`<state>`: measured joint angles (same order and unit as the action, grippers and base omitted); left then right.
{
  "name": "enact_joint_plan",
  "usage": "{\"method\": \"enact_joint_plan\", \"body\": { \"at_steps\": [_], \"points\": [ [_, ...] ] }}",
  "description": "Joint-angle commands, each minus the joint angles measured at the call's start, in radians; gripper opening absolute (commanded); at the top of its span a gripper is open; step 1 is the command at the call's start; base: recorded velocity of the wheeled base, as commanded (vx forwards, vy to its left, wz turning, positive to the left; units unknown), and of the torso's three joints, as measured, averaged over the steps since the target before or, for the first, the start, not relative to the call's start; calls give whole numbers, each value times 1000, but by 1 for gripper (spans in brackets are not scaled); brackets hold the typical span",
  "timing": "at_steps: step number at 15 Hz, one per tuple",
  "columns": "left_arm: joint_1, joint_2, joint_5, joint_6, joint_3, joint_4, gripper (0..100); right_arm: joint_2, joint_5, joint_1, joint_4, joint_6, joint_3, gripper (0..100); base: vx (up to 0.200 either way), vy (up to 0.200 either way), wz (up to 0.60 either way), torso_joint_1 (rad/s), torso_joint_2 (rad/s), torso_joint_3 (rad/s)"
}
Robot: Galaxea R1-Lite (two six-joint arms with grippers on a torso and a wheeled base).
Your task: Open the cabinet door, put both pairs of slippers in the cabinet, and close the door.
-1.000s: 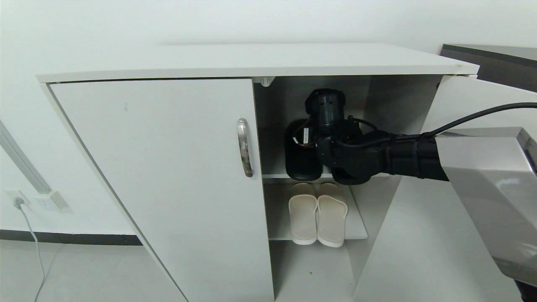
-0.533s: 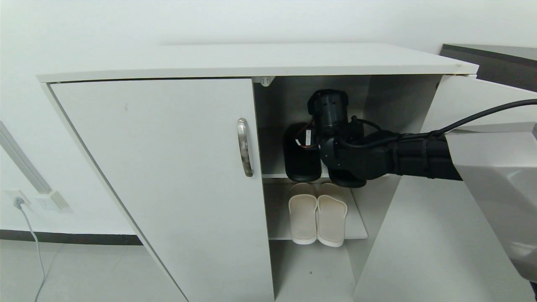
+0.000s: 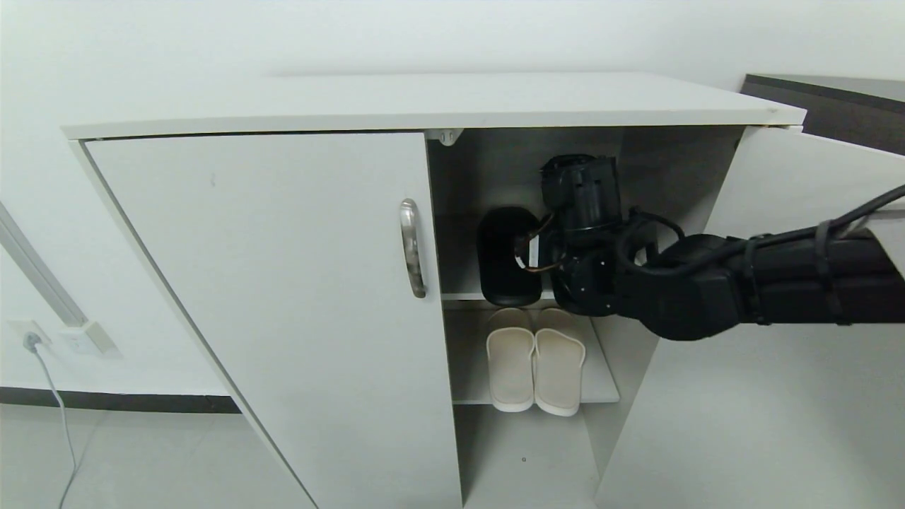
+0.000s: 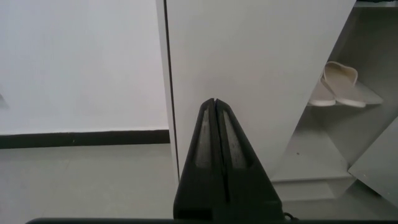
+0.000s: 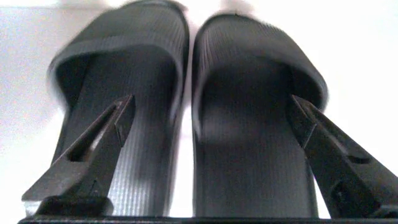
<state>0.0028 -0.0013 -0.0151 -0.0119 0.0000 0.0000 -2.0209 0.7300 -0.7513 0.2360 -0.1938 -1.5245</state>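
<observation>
head view: cabinet stands with left door shut and right door swung open. black slippers lie on the upper shelf, white slippers side by side on the lower shelf. right arm enters the open side, its wrist in front of the black pair.
left wrist view: left gripper fingers pressed together, holding nothing, facing the shut door.
right wrist view: right gripper fingers wide apart, one before each black slipper; contact cannot be told.
</observation>
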Motion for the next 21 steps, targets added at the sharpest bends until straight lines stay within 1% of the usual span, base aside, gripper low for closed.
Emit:
{"method": "enact_joint_plan", "body": {
  "at_steps": [1, 2, 3, 4, 5, 6, 8, 16, 21],
  "points": [
    [0, 1, -2, 0, 0, 0, 0, 186, 0, -77, 100, 2, 219, 100, 0, 0, 0, 0, 0, 0],
    [0, 1, -2, 0, 0, 0, 0, 245, -1, -112, 141, 5, 303, 100, 0, 0, 0, 0, 0, 0],
    [0, 1, -2, 1, 0, 0, 0, 271, -3, -132, 167, 1, 348, 100, 0, 0, 0, 0, 0, 0],
    [0, 1, -3, 3, 0, 0, 0, 317, -9, -165, 238, 1, 441, 100, 0, 0, 0, 0, 0, 0],
    [0, 1, -5, 4, 0, 0, 0, 330, -11, -178, 302, 7, 506, 100, 0, 0, 0, 0, 0, 0],
    [0, 1, -5, 6, 0, 0, 0, 330, -11, -184, 352, 10, 549, 0, 0, 0, 0, 0, 0, 0],
    [0, 1, -5, 4, 0, 0, 0, 303, -20, -186, 393, 10, 561, 0, 0, 0, 0, 0, 0, 0],
    [0, 1, -6, 4, 0, 0, 0, 255, -18, -206, 395, 10, 573, 0, 0, 0, 0, 0, 0, 0],
    [0, 1, -6, 4, 0, 0, 0, 258, -15, -212, 395, 8, 583, 0, -200, 0, 0, 4, 2, 2]
  ]
}}
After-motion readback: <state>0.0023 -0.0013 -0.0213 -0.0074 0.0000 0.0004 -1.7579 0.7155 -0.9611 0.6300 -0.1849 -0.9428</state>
